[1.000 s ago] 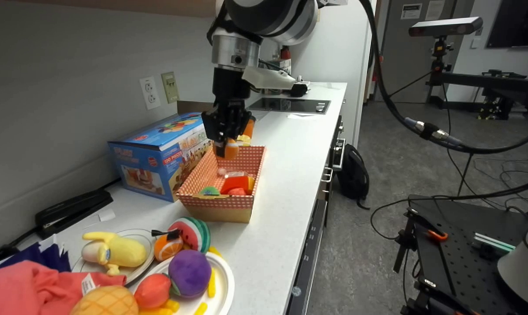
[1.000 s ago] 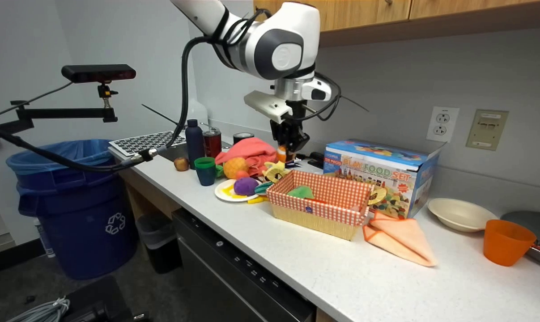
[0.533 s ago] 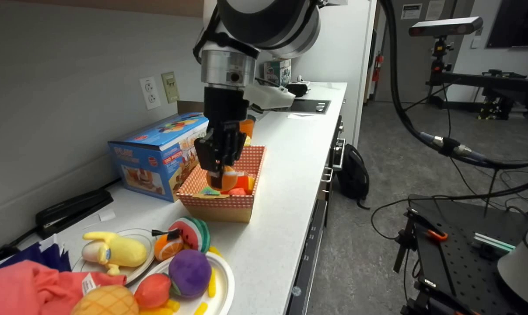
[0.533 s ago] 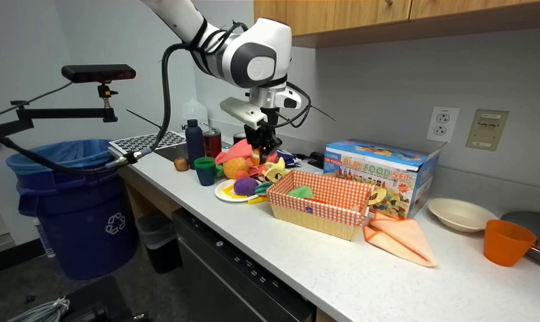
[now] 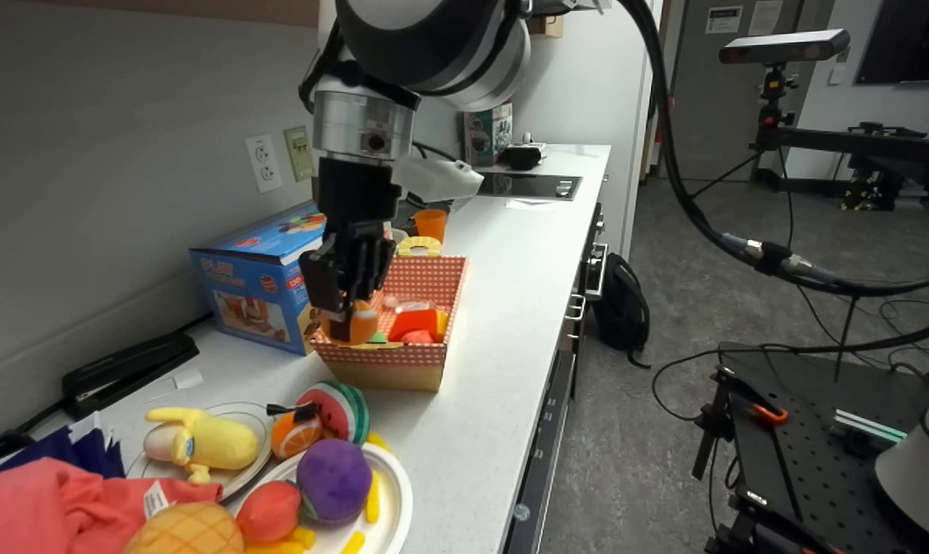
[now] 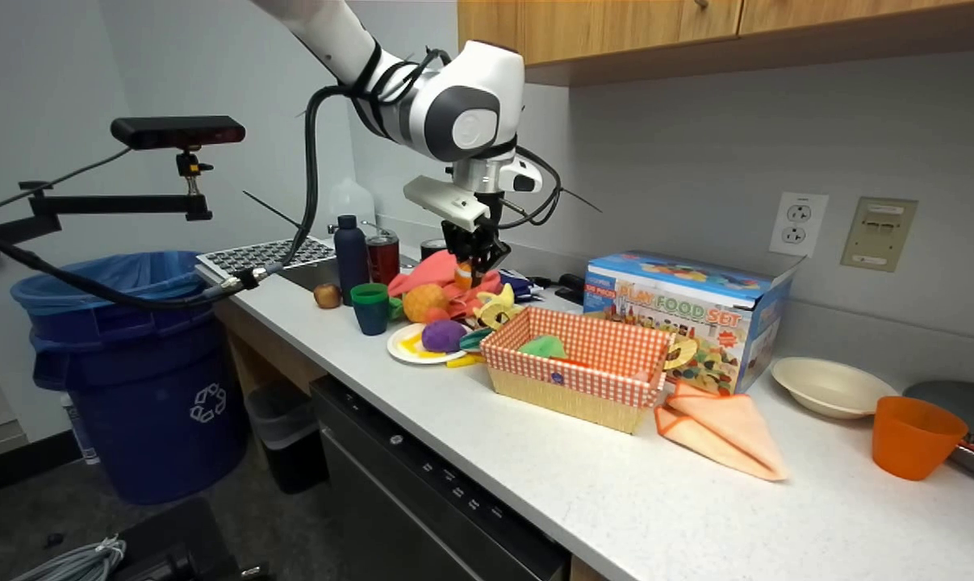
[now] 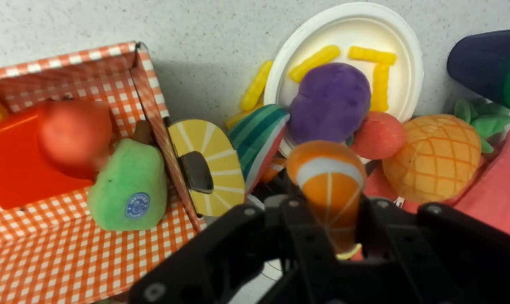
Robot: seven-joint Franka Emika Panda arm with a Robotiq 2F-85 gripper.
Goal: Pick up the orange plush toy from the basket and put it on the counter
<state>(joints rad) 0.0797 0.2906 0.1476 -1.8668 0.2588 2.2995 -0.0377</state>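
Observation:
The orange plush toy, an orange slice with a white band, is squeezed between the fingers of my gripper. In an exterior view the toy hangs in the air in front of the near left corner of the basket. It also shows below the gripper in an exterior view. The red-checked basket holds a green pear toy, a red box and a blurred red round toy. The white counter lies below.
A white plate holds a purple toy and yellow sticks. A watermelon slice, pineapple toy and coral cloth lie nearby. A yellow toy sits on another plate. A Play Food Set box stands by the wall.
My gripper has carried the orange toy from above the basket towards its near left corner, left in both exterior views and lower in one. The basket and the things on the counter have not moved.

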